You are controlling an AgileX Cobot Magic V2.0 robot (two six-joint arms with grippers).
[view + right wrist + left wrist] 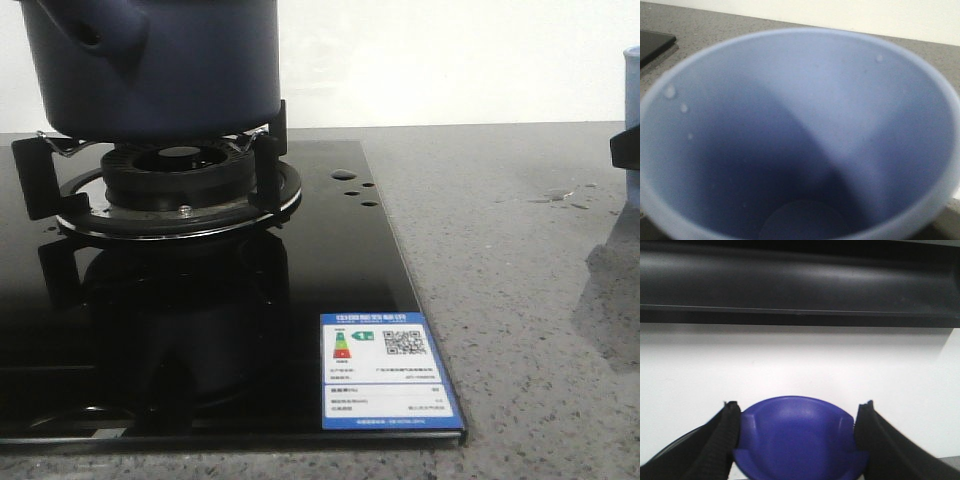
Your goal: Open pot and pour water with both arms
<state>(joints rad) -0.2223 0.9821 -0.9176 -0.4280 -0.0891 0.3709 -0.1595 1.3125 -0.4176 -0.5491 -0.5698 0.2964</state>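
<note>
Front view: pot (pixel 160 65) sits on burner (pixel 180 185) at 10 o'clock. My left tool (pixel 797 440) grips its blue lid (pixel 797 432); right tool's state unclear. Pot likely heavy, rigid; grasp side handle (pixel 85 32).

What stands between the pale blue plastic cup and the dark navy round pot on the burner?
Nothing visible. Between cup and pot lie only the grey speckled counter, with a few water drops, and the black glass hob. The pot's mouth is out of view, so whether it is covered cannot be told.
</note>
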